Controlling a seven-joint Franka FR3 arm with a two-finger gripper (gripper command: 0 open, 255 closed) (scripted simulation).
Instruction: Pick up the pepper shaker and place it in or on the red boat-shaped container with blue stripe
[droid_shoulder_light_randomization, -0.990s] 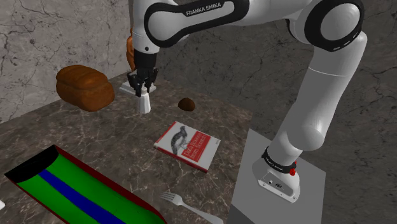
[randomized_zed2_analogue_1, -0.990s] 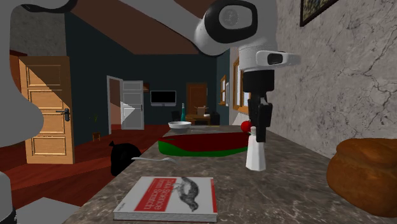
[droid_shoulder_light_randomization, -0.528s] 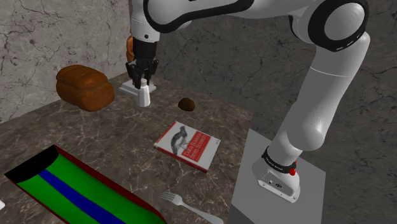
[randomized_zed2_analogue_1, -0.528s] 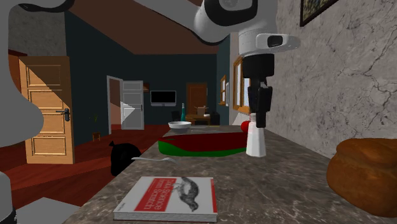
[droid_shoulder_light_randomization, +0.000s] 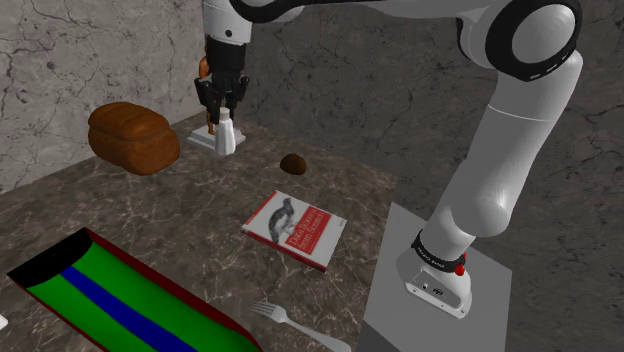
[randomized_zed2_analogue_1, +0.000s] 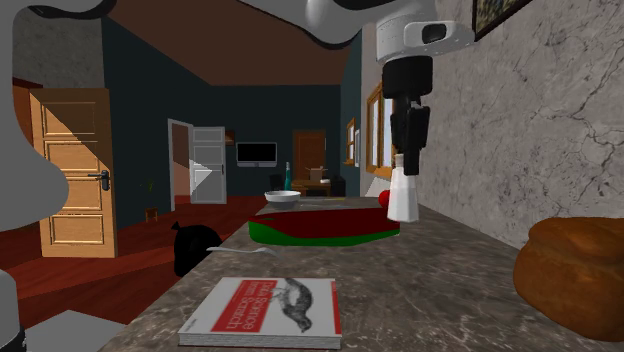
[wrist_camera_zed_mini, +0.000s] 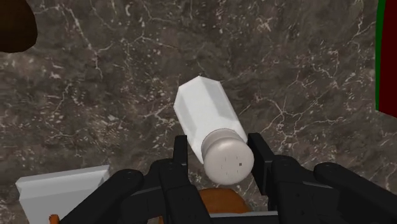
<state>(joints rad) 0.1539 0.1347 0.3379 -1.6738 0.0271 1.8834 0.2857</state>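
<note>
Dark veined marble makes up the countertop (droid_shoulder_light_randomization: 180, 210), backed by a grey cracked wall, with a dim blue-walled room opening behind it in the second exterior view. Above the far corner of this surface, the black gripper (droid_shoulder_light_randomization: 222, 105) is clamped on the pepper shaker (droid_shoulder_light_randomization: 227, 132). In the wrist view its 2 fingers (wrist_camera_zed_mini: 181, 153) press either side of the shaker's neck, just under the rounded cap (wrist_camera_zed_mini: 224, 158), and the white body (wrist_camera_zed_mini: 207, 111) points down toward the marble. From the second exterior view the shaker (randomized_zed2_analogue_1: 403, 190) hangs below the gripper (randomized_zed2_analogue_1: 408, 160) and seems clear of the surface, though no view makes the gap beneath it certain.

The red boat-shaped container (droid_shoulder_light_randomization: 110, 300), green inside with 1 blue stripe, lies well apart from the shaker at the shoulder view's lower left. A brown bread loaf (droid_shoulder_light_randomization: 132, 135) sits near the shaker, on the wall side of the counter. A red-and-white book (droid_shoulder_light_randomization: 295, 230), a fork (droid_shoulder_light_randomization: 290, 322) and a small brown lump (droid_shoulder_light_randomization: 293, 162) lie off toward the stand.

I judge the grasp made and the carry as the step in hand. The next move calls for a sweep across the counter toward the container, high enough to pass the container's red wall. After that comes a descent over the green interior before the fingers let go.
</note>
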